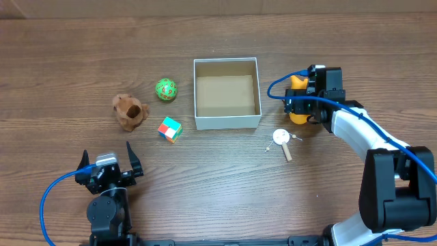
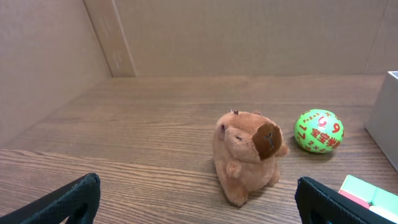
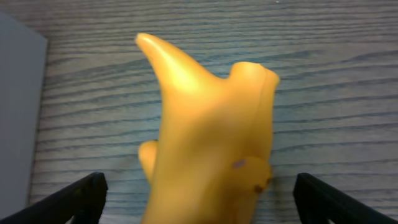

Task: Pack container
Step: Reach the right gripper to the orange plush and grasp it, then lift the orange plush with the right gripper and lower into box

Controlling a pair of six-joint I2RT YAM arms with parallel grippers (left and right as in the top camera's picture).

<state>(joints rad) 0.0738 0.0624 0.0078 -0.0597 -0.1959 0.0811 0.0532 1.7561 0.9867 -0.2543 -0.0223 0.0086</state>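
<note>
- overhead view: a brown wood-grain table carries everything, with cardboard-coloured walls behind it in the left wrist view.
- the right arm, white and black, reaches from the near right corner toward the far right side of the table.
- the container, a square shallow open-top box with thin white walls and a brown cardboard floor, sits at the middle of the far half of the table. nothing lies inside it. one white wall shows at the right edge of the left wrist view.
- the right gripper hangs just right of the container, its jaws spread wide on either side of a yellow plastic toy. neither finger touches the toy in the right wrist view, so the gripper grips nothing.
- the left gripper is at the near left, jaws apart and empty, pointing at the toys.
- a brown plush animal sits upright well left of the container.
- a green ball with red and yellow markings lies between the plush and the container, apart from both.
- a small multi-coloured cube rests near the container's front left corner.
- a small white disc on a wooden stick lies near the front right corner.
</note>
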